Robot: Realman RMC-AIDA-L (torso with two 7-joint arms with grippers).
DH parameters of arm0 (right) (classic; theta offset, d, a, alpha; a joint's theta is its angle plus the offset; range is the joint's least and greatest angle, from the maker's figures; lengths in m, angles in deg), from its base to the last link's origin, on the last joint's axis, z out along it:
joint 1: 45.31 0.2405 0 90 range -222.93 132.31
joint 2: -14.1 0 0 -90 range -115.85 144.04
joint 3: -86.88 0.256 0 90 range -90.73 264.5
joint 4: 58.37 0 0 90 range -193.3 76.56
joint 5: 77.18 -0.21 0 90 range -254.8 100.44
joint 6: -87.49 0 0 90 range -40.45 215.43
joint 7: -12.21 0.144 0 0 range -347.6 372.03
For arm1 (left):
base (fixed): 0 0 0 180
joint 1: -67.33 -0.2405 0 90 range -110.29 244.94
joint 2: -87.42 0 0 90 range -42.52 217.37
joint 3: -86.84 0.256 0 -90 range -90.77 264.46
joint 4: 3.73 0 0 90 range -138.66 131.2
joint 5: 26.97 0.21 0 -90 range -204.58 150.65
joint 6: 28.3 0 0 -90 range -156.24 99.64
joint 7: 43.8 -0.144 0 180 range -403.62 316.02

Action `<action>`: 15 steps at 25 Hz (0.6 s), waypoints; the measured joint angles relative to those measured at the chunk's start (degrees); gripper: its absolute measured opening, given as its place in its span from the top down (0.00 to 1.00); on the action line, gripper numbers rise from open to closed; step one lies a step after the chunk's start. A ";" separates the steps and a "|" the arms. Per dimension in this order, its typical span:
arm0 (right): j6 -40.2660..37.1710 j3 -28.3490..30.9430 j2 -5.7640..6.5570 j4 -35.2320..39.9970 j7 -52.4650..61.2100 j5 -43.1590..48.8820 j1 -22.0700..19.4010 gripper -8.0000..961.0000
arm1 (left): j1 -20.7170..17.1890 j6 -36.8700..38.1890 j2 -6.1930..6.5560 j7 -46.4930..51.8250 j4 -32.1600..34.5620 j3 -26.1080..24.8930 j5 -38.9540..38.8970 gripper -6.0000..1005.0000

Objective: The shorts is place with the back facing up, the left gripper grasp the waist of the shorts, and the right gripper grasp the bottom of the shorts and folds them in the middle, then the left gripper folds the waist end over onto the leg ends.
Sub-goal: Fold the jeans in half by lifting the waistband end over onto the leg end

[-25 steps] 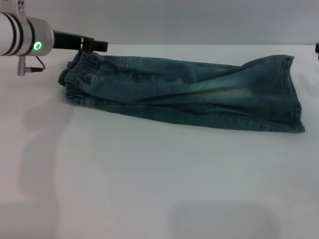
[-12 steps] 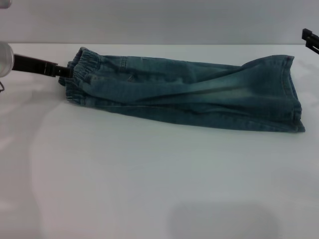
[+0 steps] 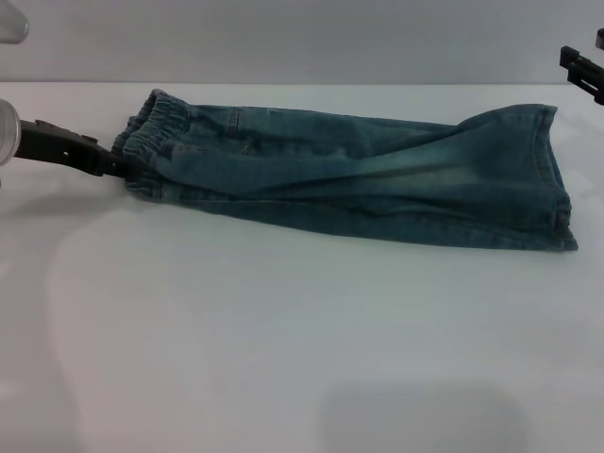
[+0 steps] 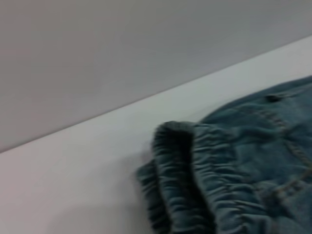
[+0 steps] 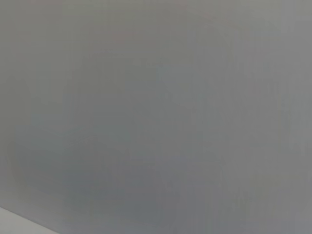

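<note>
left gripper [image 3: 111, 165] low at the waist end [image 3: 146, 142], at the elastic; can't tell if it's clamped. Pinch both layers before lifting. shorts [image 3: 359, 175] lie flat, already halved lengthwise, on table [image 3: 283, 330]. right gripper [image 3: 583, 68] hangs clear above the leg ends [image 3: 552, 179], grip state unclear

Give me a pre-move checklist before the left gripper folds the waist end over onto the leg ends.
1. The shorts folded in the middle, lying long on the table: ok.
2. Left gripper at the waist end: ok.
3. Its hold on the waistband: cannot tell.
4. Leg ends flat and uncovered: ok.
5. Right gripper apart from the cloth: ok.
</note>
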 joint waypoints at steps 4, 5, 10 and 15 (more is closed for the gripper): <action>-0.54 0.01 0.00 0.20 0.00 0.00 -0.14 0.47 | 0.74 -0.10 -0.59 -2.87 -1.43 -1.62 -0.22 0.16; -0.97 0.01 0.00 0.23 0.00 0.00 -0.21 0.47 | 0.84 -0.43 -0.77 -3.16 -1.60 -1.55 -0.23 0.16; -1.97 0.01 0.00 0.25 0.00 0.00 -0.34 0.47 | 1.68 -4.32 -2.28 -3.61 -2.38 -0.72 0.50 0.16; -4.08 0.54 0.00 0.30 -0.01 -0.13 -0.52 0.47 | 2.66 -7.77 -2.84 -3.67 -4.24 -0.21 1.11 0.16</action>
